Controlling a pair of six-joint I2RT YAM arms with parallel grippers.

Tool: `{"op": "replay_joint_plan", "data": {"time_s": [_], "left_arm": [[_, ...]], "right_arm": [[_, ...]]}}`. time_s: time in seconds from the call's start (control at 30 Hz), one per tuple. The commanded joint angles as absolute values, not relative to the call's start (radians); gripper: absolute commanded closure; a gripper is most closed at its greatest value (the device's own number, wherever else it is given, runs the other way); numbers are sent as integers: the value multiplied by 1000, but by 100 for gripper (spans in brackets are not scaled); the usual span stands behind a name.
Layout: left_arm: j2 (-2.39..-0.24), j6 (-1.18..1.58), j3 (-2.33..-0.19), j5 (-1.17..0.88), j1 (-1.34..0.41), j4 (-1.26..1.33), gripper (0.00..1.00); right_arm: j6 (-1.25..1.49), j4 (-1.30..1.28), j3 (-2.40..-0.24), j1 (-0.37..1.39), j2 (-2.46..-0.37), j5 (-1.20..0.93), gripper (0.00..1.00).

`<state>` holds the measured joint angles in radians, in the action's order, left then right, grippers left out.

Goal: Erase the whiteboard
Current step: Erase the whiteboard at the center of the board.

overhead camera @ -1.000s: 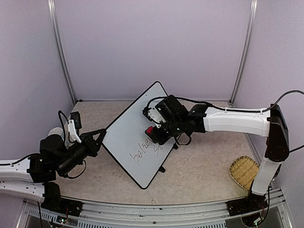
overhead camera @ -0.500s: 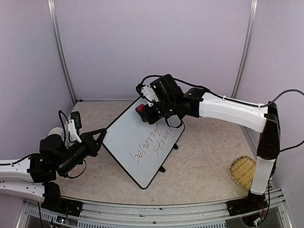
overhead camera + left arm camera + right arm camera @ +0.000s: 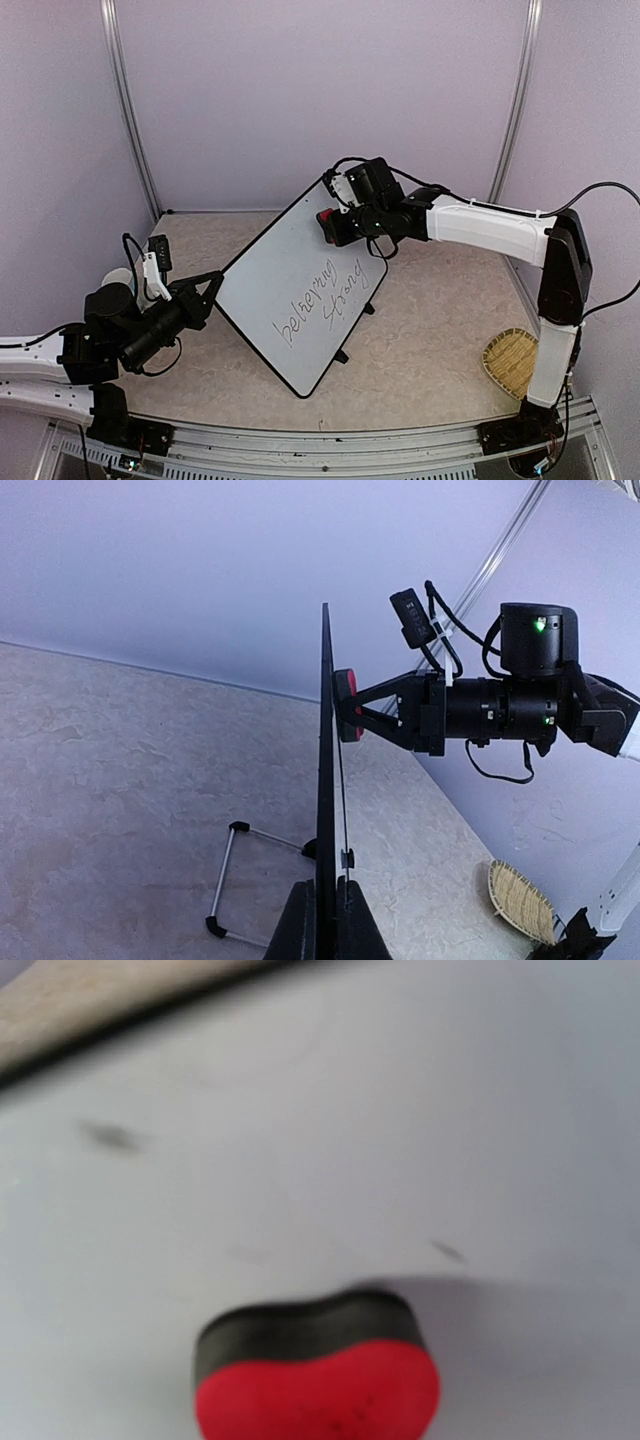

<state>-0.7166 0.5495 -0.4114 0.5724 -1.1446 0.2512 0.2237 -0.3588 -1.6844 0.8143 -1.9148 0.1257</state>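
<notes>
Position of whiteboard (image 3: 290,290): it stands tilted on the table (image 3: 430,340), a little left of the middle, with one corner up toward the back wall and its white face turned to the right arm. In the left wrist view it is seen from the edge, as a thin dark line (image 3: 326,780).
State of left gripper (image 3: 208,290): its jaws are clenched on the left rim of the whiteboard, one finger on each side of the frame (image 3: 325,920).
State of right gripper (image 3: 335,228): its jaws are closed around a red eraser (image 3: 325,220) and hold it at the upper right part of the board.
Contact of eraser: in the left wrist view it (image 3: 345,705) seems to lie against the face of the board. In the right wrist view its black felt side (image 3: 320,1380) is turned to the white surface (image 3: 350,1110), with a soft shadow beside it.
Place of handwriting (image 3: 322,295): two black lines run across the middle of the board, below and left of the eraser, apart from it.
Marks near eraser: some faint grey smudges, blurred.
Other things: a woven basket (image 3: 512,360) lies at the right near corner, well apart from the board; a wire stand (image 3: 235,880) lies on the table behind the board.
</notes>
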Motion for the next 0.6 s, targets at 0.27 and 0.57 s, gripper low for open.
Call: {"op": "replay_joint_plan", "data": {"time_s": [0.27, 0.57], "left_arm": [[-726, 505, -391, 418, -1178, 138, 100], [-721, 505, -384, 418, -1178, 141, 100]], "right_arm": [[338, -159, -1475, 683, -1911, 21, 85], [365, -129, -1425, 649, -1926, 5, 85]]}}
